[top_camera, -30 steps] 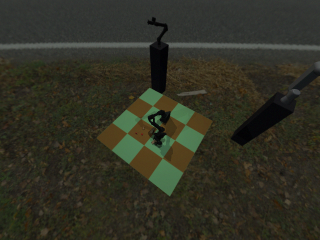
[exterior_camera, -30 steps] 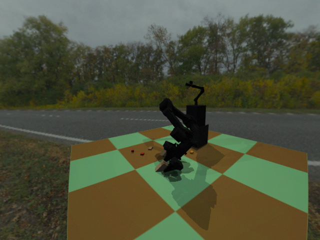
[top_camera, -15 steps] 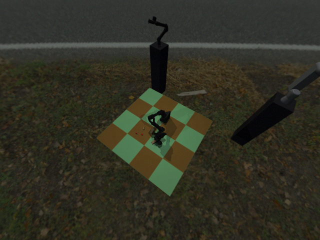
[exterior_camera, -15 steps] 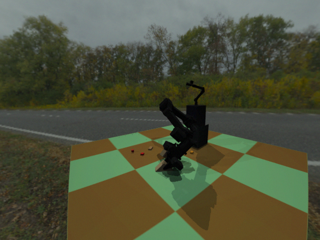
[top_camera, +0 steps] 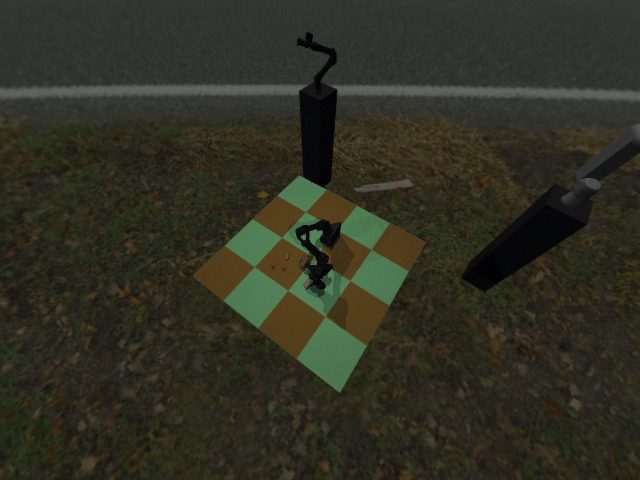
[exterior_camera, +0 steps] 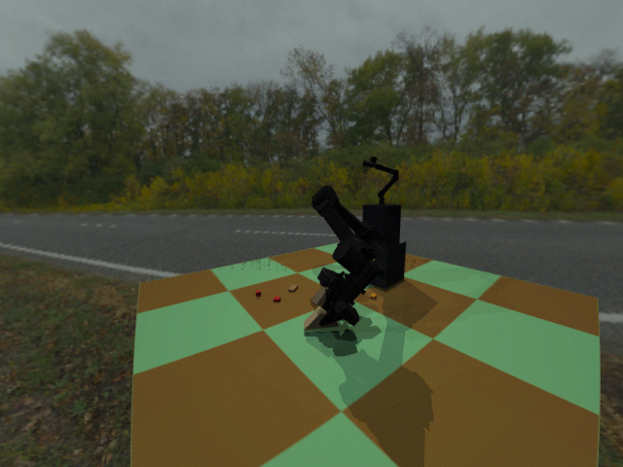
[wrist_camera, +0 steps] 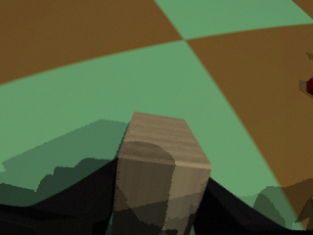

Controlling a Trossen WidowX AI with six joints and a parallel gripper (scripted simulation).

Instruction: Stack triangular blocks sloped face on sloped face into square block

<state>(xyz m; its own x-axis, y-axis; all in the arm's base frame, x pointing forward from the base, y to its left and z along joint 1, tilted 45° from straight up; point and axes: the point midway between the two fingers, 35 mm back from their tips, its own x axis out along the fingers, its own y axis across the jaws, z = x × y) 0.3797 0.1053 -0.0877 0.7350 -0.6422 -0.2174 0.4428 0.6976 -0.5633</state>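
On my feeds the pincer [top_camera: 316, 283] [exterior_camera: 334, 320] [wrist_camera: 156, 168] is down low over the bench [top_camera: 279, 315] [exterior_camera: 231, 392] [wrist_camera: 73, 103], closed on the near block [top_camera: 308, 283] [exterior_camera: 315, 320] [wrist_camera: 163, 166], one dark finger against each side of it. That block is pale wood and sits on a green square; in the exterior view its slanting outline shows just left of the pincer, and in the wrist view it fills the lower middle, with shadow lying across its faces. The far block [top_camera: 305, 261] [exterior_camera: 318, 296], also wooden, is near it, on the side toward the arm's base, partly hidden from me by the arm [top_camera: 312, 242] [exterior_camera: 347, 226] in the exterior view. The two blocks are apart, so I have no square block made up. Whether the held one touches the bench I cannot tell for sure. Farther off I see two small red bits, one [top_camera: 272, 266] [exterior_camera: 258, 293] a little beyond the other [top_camera: 283, 269] [exterior_camera: 276, 299], and a small tan piece [top_camera: 287, 256] [exterior_camera: 292, 288] near them, all on a brown square. The exterior view also gives me a small orange piece [exterior_camera: 373, 296] on the other side of the arm, near its base.
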